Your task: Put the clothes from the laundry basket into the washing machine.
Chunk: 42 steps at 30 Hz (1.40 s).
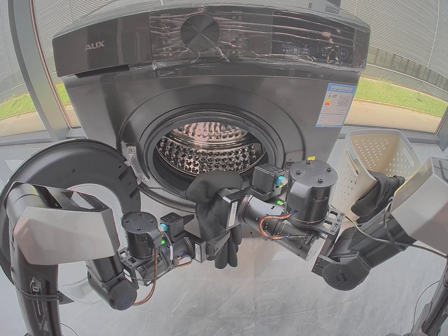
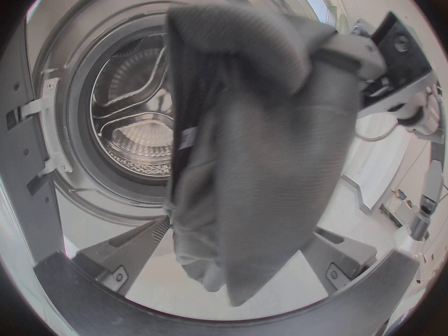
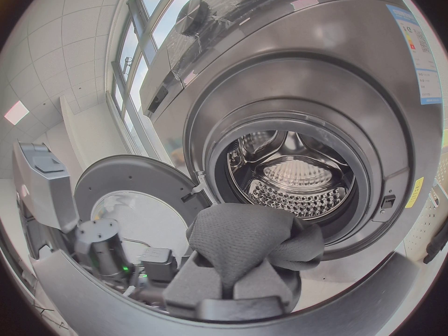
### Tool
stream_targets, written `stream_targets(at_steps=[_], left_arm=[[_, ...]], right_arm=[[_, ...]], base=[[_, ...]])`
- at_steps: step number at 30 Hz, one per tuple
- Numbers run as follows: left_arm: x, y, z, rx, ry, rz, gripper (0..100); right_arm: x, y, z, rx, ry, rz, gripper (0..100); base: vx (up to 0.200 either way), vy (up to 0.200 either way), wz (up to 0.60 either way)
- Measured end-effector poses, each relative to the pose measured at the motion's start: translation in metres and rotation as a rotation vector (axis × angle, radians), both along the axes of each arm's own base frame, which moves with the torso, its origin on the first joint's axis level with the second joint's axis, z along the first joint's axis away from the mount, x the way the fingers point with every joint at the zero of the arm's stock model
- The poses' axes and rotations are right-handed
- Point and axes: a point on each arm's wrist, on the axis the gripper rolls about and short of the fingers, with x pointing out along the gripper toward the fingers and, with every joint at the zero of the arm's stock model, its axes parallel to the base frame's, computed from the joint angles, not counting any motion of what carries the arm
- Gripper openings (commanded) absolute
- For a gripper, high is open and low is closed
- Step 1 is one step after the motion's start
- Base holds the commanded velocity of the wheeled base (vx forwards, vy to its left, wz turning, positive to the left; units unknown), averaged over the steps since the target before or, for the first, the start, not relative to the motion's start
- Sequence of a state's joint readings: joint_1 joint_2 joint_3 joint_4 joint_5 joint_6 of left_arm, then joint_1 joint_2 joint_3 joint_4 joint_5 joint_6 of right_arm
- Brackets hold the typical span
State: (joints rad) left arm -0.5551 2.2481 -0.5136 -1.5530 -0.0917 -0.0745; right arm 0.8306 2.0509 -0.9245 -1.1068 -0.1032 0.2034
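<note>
1. While spread open nearest the camera: left gripper (image 1: 215, 247), low, right at the hanging tail of the cloth. Cannot tell whether touching it.
2. Just above and beyond: right gripper (image 1: 218, 198) clamped on a dark garment (image 1: 210, 186), held up in front of the washing machine (image 1: 116, 103) opening, with the loose end drooping well below the grip.
3. Step in hand, as judged: mid-transfer, with the piece at the mouth but not yet inside. Next move calls for pushing forward over the door seal and deep enough that the tail follows. Release only then, or risk cloth snagging on the lip or sliding to the floor.
4. Farther in: drum (image 1: 210, 157) bare where visible, its lower front blocked by the held cloth. Door (image 1: 60, 169) swung wide on the robot's left.
5. Off to the right, beside the machine: laundry basket (image 1: 373, 152) with a second dark garment (image 1: 378, 194) draped over its rim. Interior largely screened by the right arm, so impossible to say how much remains.
</note>
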Motion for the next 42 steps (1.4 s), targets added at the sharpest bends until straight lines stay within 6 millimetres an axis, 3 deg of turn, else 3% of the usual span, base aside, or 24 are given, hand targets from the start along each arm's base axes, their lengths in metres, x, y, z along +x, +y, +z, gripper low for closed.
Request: stream_targets(at_steps=[5, 6, 18, 29, 36, 37, 42], left_arm=[[0.018, 0.0, -0.007, -0.01, -0.015, 0.052, 100], [0.021, -0.001, -0.008, -0.013, -0.019, 0.056, 0], [0.038, 0.001, -0.008, -0.042, -0.046, 0.113, 0], [0.033, 0.021, 0.03, -0.129, -0.085, 0.169, 0], [0.026, 0.025, 0.043, -0.147, -0.103, 0.173, 0], [0.026, 0.026, 0.044, -0.149, -0.106, 0.173, 0], [0.025, 0.027, 0.048, -0.152, -0.117, 0.177, 0]], right_arm=[[-0.006, 0.001, 0.002, 0.001, 0.0, 0.011, 0], [-0.007, 0.002, 0.002, 0.001, 0.0, 0.013, 0], [-0.01, -0.002, -0.004, -0.003, 0.021, 0.007, 0], [-0.012, -0.025, -0.032, -0.096, 0.104, -0.038, 0], [-0.017, -0.027, -0.04, -0.121, 0.12, -0.023, 0], [-0.018, -0.027, -0.04, -0.122, 0.119, -0.019, 100], [-0.02, -0.026, -0.041, -0.127, 0.123, -0.014, 100]], base=[[0.0, 0.0, 0.0], [0.0, 0.0, 0.0], [0.0, 0.0, 0.0], [0.0, 0.0, 0.0], [0.0, 0.0, 0.0], [0.0, 0.0, 0.0], [0.0, 0.0, 0.0]])
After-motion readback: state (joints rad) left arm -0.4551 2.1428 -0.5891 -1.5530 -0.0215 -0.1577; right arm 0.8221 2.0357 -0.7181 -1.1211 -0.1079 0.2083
